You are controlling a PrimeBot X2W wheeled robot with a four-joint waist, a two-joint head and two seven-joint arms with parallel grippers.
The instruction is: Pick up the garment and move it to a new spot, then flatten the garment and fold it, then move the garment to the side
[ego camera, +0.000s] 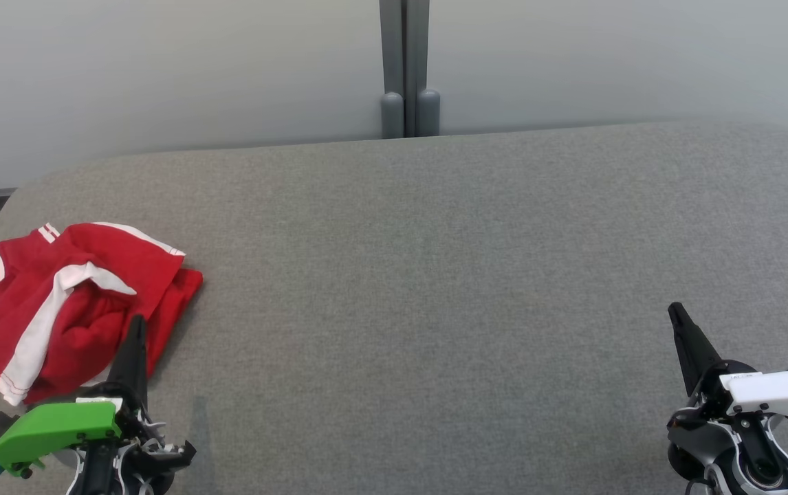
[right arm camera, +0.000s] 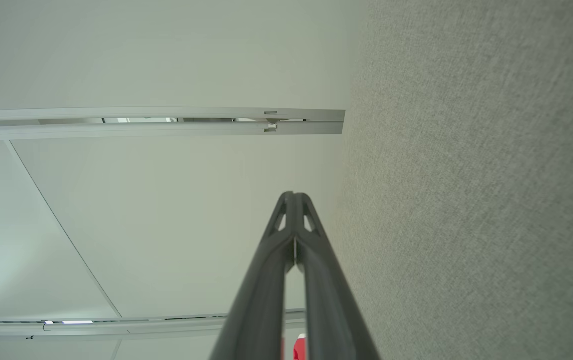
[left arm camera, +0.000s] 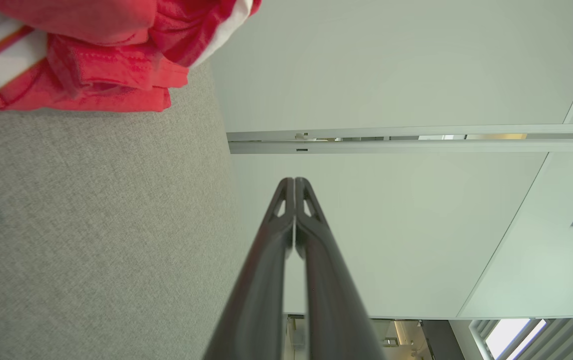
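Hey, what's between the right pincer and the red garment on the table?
Bare grey fabric surface, in the head view. The left pincer stands at the garment's near edge.

Right gripper [right arm camera: 294, 199] closed tight beside the grey fabric surface [right arm camera: 466, 200].
Its two dark fingers [right arm camera: 264, 280] meet at the tips; pale wall panels [right arm camera: 141, 210] and a light rail [right arm camera: 166, 122] stand on the other side.

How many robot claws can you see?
2. The left gripper is at the lower left, by the red-and-white garment; the right gripper is at the lower right, over the grey surface. Both are shut.
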